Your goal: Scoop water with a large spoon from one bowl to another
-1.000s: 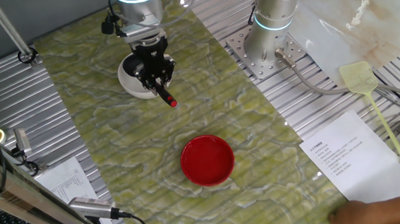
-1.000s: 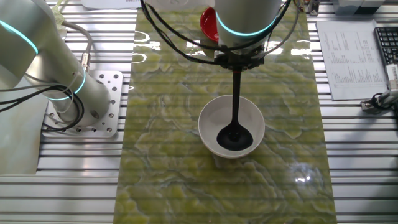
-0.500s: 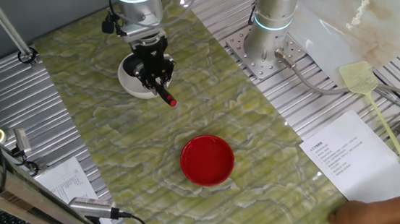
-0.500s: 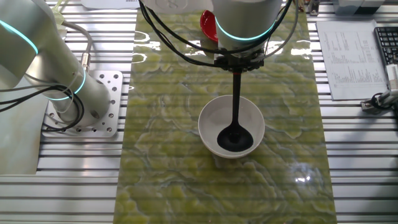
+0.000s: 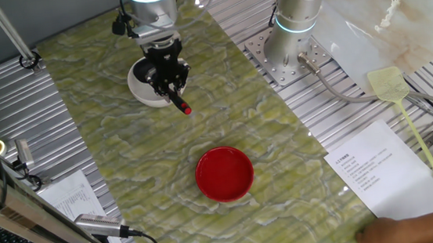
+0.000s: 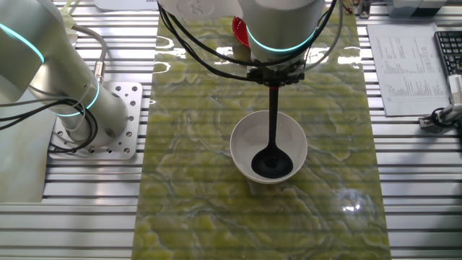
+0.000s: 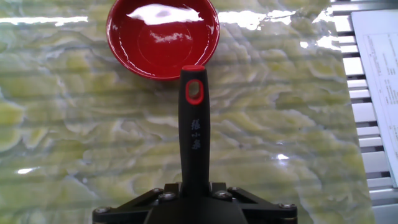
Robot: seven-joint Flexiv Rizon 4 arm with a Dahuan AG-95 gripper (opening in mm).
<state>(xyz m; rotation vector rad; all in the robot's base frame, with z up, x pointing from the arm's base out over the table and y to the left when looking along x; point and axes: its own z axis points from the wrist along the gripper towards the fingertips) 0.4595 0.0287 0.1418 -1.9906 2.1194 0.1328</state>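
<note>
The gripper is clamped on the handle of the black ladle, fingers closed tight w/ the handle pinched between them. In the hand view the handle sticks straight out from the gripper base, red tip w/ a hang hole at the far end. The ladle's scoop sits down inside the white bowl, near its bottom, handle rising at a steep slant to the gripper above the bowl's far rim. Water in the bowl is hard to make out from these views; prob. there, but can't confirm.

The red bowl sits on the green-yellow marbled mat, well apart from the white bowl, roughly in line w/ the direction the handle tip points. It looks glossy w/ light reflections.

Off the mat: a second arm's base on a metal plate, a yellow fly swatter and a printed sheet on the ribbed table.
</note>
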